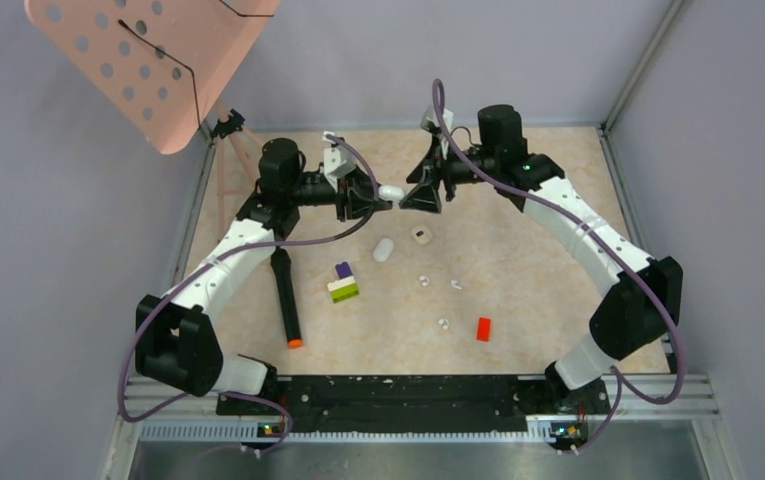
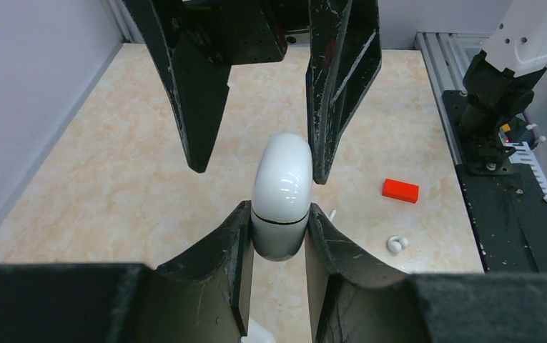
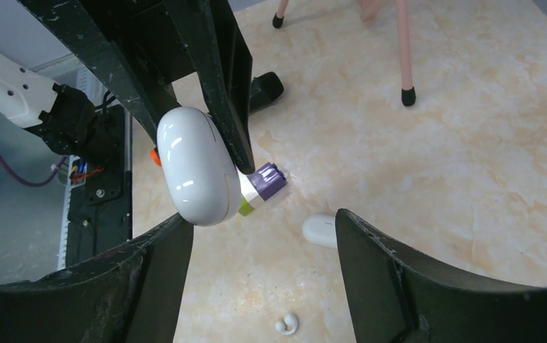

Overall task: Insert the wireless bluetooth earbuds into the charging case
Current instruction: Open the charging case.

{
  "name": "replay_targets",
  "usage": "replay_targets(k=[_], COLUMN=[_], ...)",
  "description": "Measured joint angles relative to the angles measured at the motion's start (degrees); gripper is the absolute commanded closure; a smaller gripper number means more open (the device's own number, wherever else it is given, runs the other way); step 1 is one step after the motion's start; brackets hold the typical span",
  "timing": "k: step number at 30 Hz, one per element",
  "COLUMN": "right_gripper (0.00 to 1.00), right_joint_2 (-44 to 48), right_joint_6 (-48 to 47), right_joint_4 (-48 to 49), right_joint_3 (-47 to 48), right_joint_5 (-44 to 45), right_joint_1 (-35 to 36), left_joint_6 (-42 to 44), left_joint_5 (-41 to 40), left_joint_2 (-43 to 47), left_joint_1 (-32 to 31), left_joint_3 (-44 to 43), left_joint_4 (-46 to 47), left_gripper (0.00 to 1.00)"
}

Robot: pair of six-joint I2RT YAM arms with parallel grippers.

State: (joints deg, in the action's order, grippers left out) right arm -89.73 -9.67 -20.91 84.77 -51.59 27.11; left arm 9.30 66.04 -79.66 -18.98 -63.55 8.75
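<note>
The left gripper (image 1: pixel 372 202) was clamped on a white charging case (image 1: pixel 391 192), holding it above the table (image 1: pixel 538 250) near the middle of the far edge. The right gripper (image 1: pixel 416 197) faced it, jaws wide, gripping nothing. Small white earbuds (image 1: pixel 443 323) lay loose mid-table, near the red brick (image 1: pixel 483 328).

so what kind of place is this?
Probably a lab robot test cell: two arms bolted to a rail, plain grey enclosure walls, and scattered props like a red brick and long black tool.
</note>
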Motion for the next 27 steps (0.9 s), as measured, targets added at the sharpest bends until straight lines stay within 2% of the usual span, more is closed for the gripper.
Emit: replay_targets(k=[12, 17, 21, 27], right_gripper=[0.43, 0.44, 0.43, 0.35], right_joint_2=[-1.7, -1.9, -2.2, -2.2], right_joint_6=[10.9, 14.1, 15.3, 16.8], right_joint_4=[4.0, 6.7, 7.4, 6.8], right_joint_3=[2.4, 2.9, 3.1, 4.3], right_joint_5=[-2.4, -1.8, -1.7, -1.5], right_joint_1=[-0.1, -1.5, -1.8, -2.2], left_joint_6=[3.3, 3.1, -1.7, -12.1], left_joint_5=[-0.5, 0.5, 0.1, -0.7], left_joint_2=[0.0, -0.1, -0.2, -1.5], left_joint_1=[-0.1, -0.5, -0.9, -0.9], left_joint_3=[-0.1, -0.1, 1.4, 3.5], left_joint_4=[-0.1, 0.0, 5.3, 14.1], left_gripper=[1.0, 1.0, 1.0, 1.0])
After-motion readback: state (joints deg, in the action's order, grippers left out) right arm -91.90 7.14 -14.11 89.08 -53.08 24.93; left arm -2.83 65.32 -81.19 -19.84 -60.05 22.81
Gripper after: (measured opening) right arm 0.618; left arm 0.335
